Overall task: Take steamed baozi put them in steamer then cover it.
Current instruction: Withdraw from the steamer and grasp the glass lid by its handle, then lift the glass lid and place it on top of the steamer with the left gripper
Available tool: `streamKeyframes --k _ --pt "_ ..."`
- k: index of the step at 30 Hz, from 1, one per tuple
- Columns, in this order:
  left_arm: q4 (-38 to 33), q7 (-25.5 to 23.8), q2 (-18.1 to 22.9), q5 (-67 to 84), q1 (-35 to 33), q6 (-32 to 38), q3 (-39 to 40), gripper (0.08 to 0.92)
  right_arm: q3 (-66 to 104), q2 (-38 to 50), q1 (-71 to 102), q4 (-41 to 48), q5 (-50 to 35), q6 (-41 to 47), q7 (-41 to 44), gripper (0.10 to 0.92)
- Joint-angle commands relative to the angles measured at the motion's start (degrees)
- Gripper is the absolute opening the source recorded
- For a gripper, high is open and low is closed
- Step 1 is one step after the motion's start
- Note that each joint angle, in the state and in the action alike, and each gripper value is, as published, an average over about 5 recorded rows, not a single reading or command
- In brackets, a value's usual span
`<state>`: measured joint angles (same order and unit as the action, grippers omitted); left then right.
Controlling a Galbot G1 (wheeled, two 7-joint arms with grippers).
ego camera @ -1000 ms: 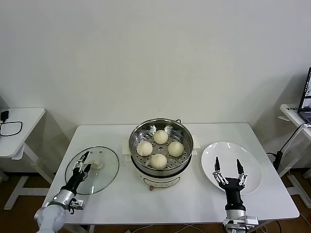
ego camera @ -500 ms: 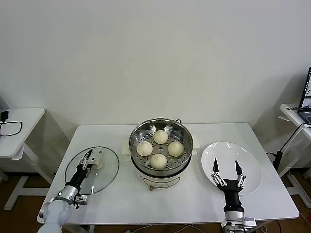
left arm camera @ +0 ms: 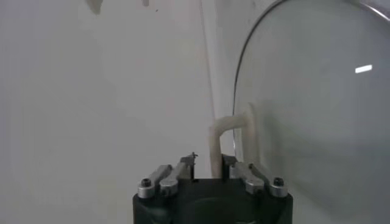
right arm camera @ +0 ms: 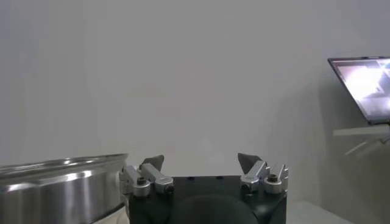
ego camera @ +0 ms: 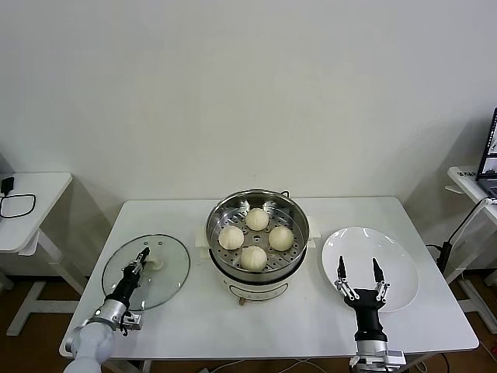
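Fingers first: my left gripper is closing on the white handle of the cover, which the left wrist view confirms, the handle sitting not yet clamped between the two jaws. The cover is lying at the left side of the table, beside the steamer. I am seeing the steamer standing uncovered in the middle of the table, with all four steamed baozi sitting on its perforated tray. My right gripper is waiting with its fingers spread wide, hovering over the near edge of the white plate to the right of the steamer.
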<state>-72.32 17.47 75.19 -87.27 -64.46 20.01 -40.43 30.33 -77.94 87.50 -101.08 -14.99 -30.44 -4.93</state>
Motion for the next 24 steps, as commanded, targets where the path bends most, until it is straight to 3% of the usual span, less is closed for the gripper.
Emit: streamKeyframes --k 1,10,17,24 --pt "-6.97 1.12 0.59 0.66 -1.86 -1.10 -1.45 0.203 0.00 0.03 0.00 0.04 0.19 -0.23 -0.05 0.823" --pt "-25.27 -2.53 -0.13 8.56 -8.48 -4.80 -5.61 0.190 -0.53 0.01 -0.04 -0.60 0.38 -0.10 -0.13 0.823" --pt "-39.78 -13.75 -5.03 19.81 -12.77 -15.18 -6.09 0.190 -0.39 0.45 0.02 -1.30 0.32 0.21 -0.18 0.823" --pt "-52.73 -24.32 -10.28 25.20 -14.42 -27.51 4.22 0.190 -0.38 0.39 0.02 -0.97 0.34 -0.02 -0.14 0.823"
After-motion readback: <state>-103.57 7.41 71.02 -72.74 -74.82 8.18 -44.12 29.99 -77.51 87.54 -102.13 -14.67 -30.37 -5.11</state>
